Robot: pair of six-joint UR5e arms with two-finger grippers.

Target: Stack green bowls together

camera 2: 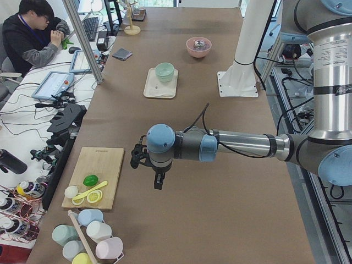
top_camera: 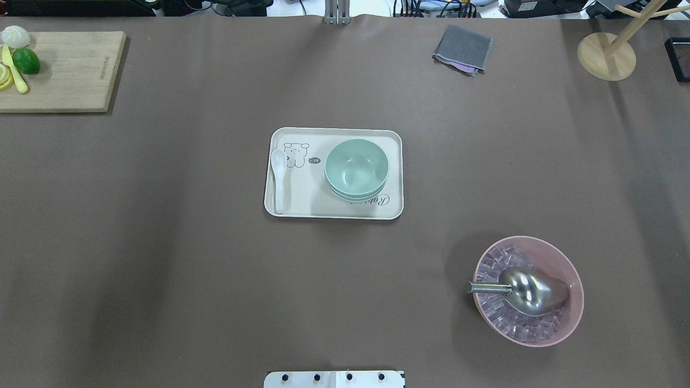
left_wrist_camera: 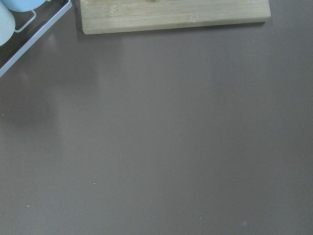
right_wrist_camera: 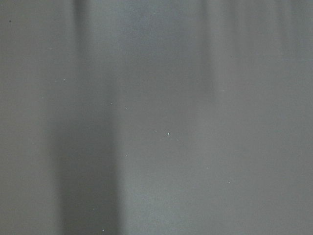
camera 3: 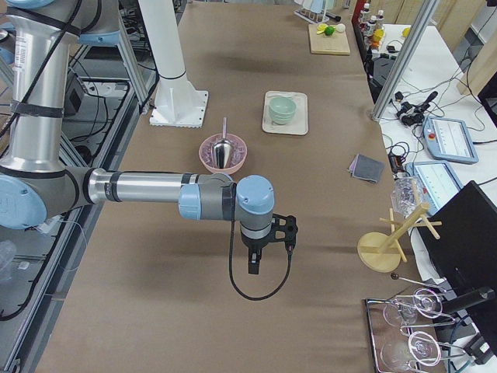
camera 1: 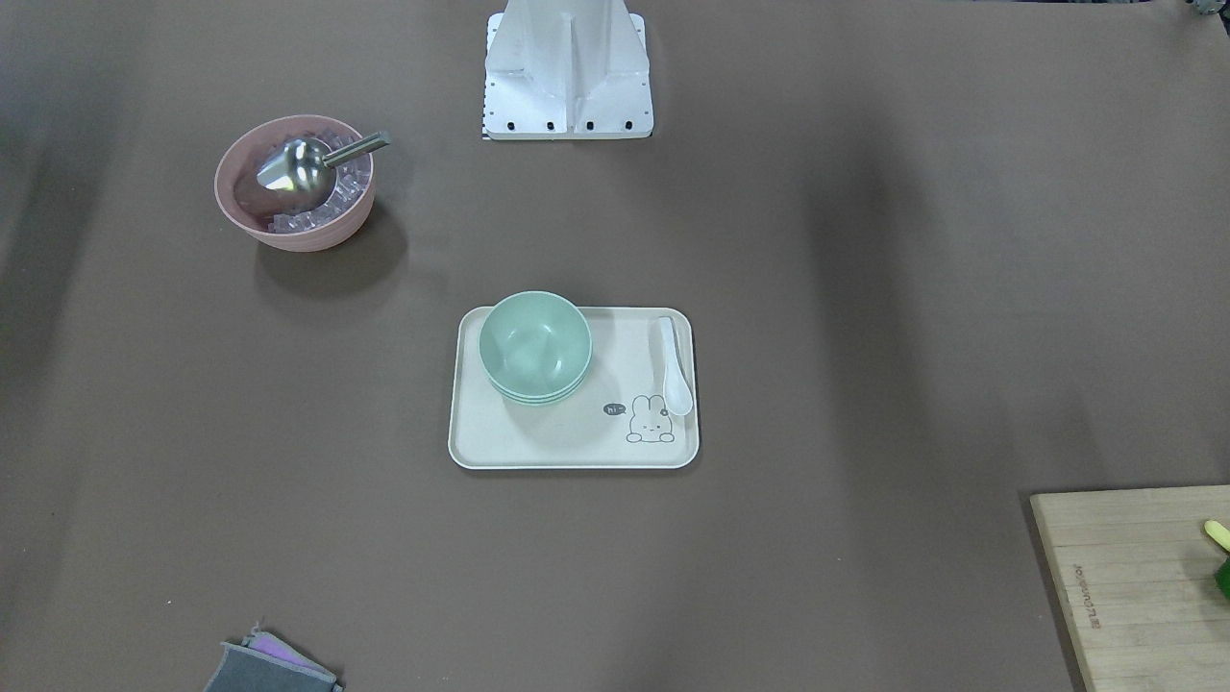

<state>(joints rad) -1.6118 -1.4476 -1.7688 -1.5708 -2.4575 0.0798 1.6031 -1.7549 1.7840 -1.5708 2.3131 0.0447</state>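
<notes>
- Bowls (top_camera: pixel 356 167) sit nested in one stack, layered rims showing under the top one, on the half of the tray (top_camera: pixel 302 191) toward the robot's right, mid-table (top_camera: pixel 161 258).
- Step, as I judge it: stacking looks done, since no green bowl stands loose anywhere in view. The next move calls for little more than checking that the stack sits level and keeping both arms clear of it.
- Left claw (camera 2: pixel 158 182) hangs over bare table at the robot's left end, near the board, well apart from the tray. It shows only in the side view, so I cannot tell whether it is released or clenched. Nothing seems to hang from it.
- Right claw (camera 3: pixel 254 264) hangs likewise over bare table at the right end, between the pink bowl and the stand. Its state cannot be told either.
- Nearest the robot, on its right, the pink bowl (top_camera: pixel 563 258) holds clear cubes and a metal scoop (top_camera: pixel 531 291), well apart from the tray.
- Mid-table, the stack stands close to the tray's right rim. A white spoon (top_camera: pixel 278 180) lies along the left rim, apart from the stack.
- Farthest out lie the cloth (top_camera: pixel 462 48), the board (top_camera: pixel 70 70) at the left corner and the stand (top_camera: pixel 606 56) at the right.
- Room: brown table lies bare on all four sides of the tray, so either arm could come straight in.
</notes>
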